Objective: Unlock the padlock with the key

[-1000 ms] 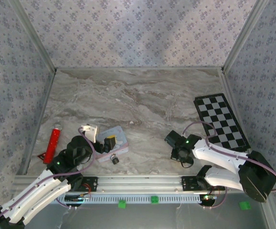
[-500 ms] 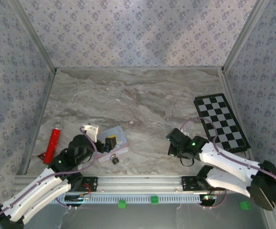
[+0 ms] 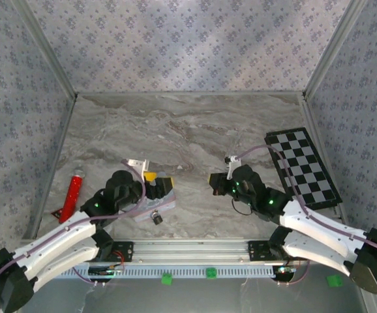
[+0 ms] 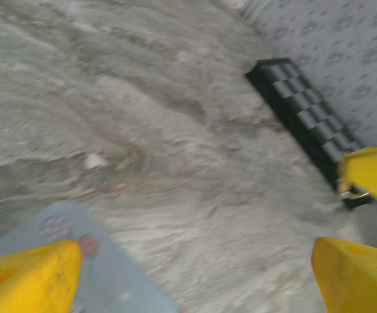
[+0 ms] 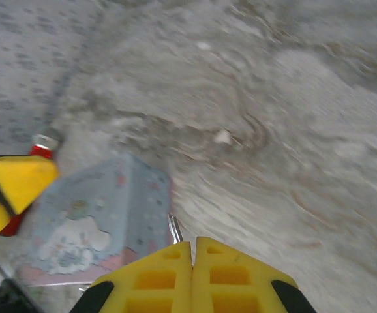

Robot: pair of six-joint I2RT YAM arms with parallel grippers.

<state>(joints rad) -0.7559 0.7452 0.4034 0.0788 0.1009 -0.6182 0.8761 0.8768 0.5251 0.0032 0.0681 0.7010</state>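
Overhead, the left gripper [image 3: 157,184] hangs over the far end of the pale blue tin [image 3: 164,202], which lies on the marble table [image 3: 195,130] near the front rail. The padlock [image 3: 156,218] (a tiny dark thing with a thin shackle) sits on the table just beside the tin's near edge, apart from both grippers. A red tube [image 3: 75,191] lies well to the left by the wall, and a checkerboard [image 3: 302,166] rests along the right wall. The right gripper [image 3: 214,184] is to the right of the tin, pointing toward it.

From the left wrist, the left gripper [image 4: 195,261] stands wide, its yellow fingers [image 4: 29,274] at the two lower corners with nothing between them but table and a corner of the tin [image 4: 110,287]. The checkerboard [image 4: 306,111] shows beyond, blurred.

From the right wrist, the right gripper [image 5: 193,251] has its fingers pressed together. A thin metal tip pokes out between them, probably the key [image 5: 174,228], though blur hides its shape. The tin [image 5: 90,222], cartoon face up, lies ahead on the left, with the red tube [image 5: 38,149] beyond it.
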